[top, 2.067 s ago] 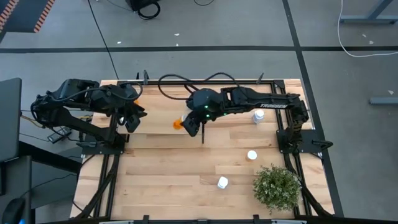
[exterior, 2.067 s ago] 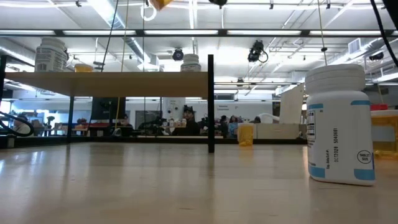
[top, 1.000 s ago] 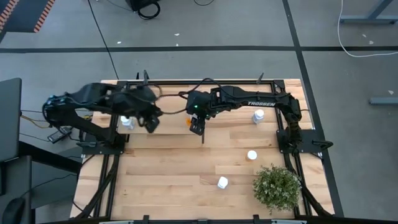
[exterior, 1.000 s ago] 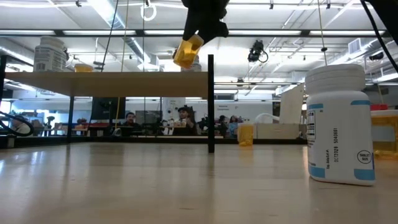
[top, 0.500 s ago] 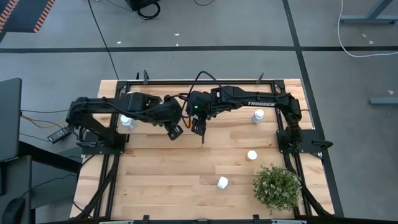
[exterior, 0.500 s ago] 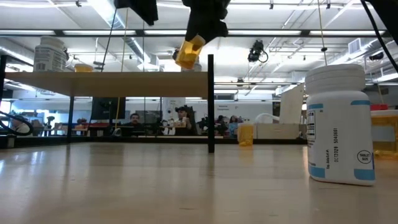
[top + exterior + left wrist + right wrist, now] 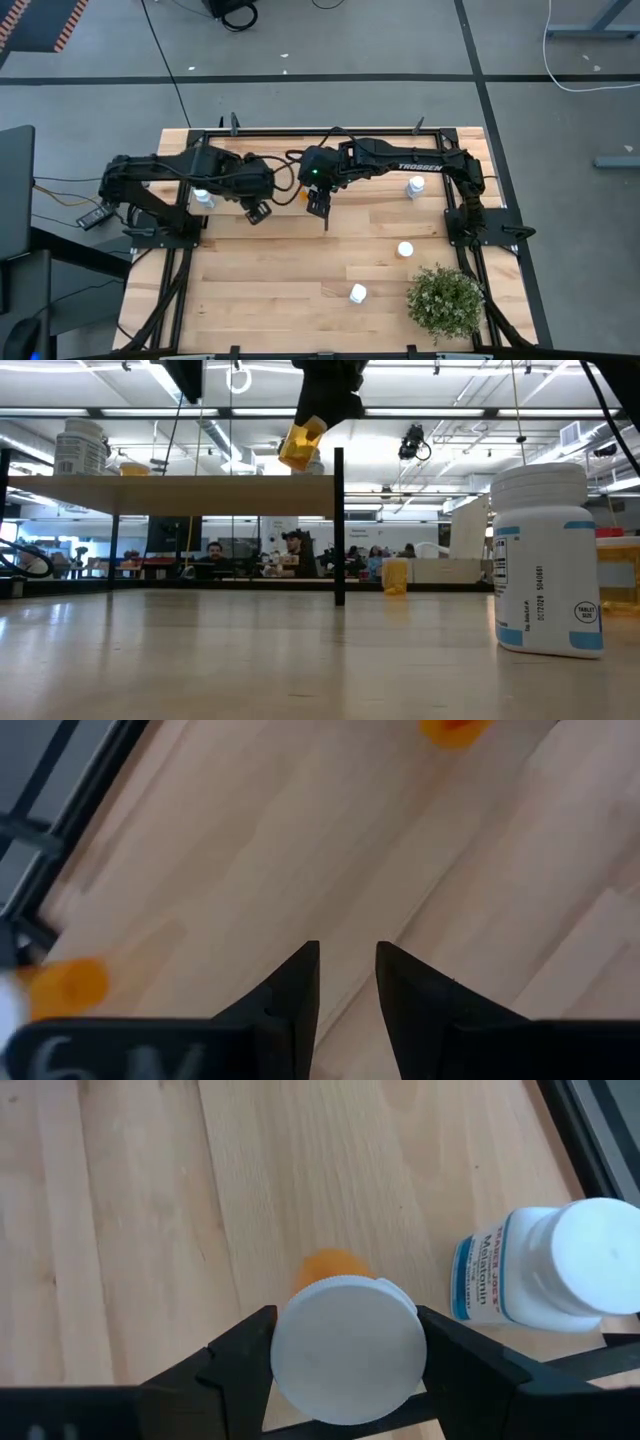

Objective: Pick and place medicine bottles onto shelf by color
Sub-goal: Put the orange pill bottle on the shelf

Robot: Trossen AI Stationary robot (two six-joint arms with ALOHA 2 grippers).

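Orange bottle [image 7: 302, 444]: pinched by its white cap in my right gripper [image 7: 345, 1348], tilted, hanging above the shelf [image 7: 170, 484] near the black divider [image 7: 339, 525]; in the high view about 12 o'clock of the worktop [image 7: 290, 280] centre.
Right arm pose: stretched from its base at 3 o'clock across to the shelf's right end, wrist bent down, fingers clamped on either side of the cap.
Left arm pose: reaching from 9 o'clock over the shelf; my left gripper [image 7: 347, 970] points down at bare wood, fingers nearly together with a thin gap, holding nothing.
Other bottles: a white one [image 7: 545, 1267] just beside my right gripper; three white-capped ones toward 2 to 5 o'clock, near the plant [image 7: 445, 302].
Change: half a second ago my left gripper sat closer to the right one; it has pulled back toward 9 o'clock. Right gripper and bottle unchanged.
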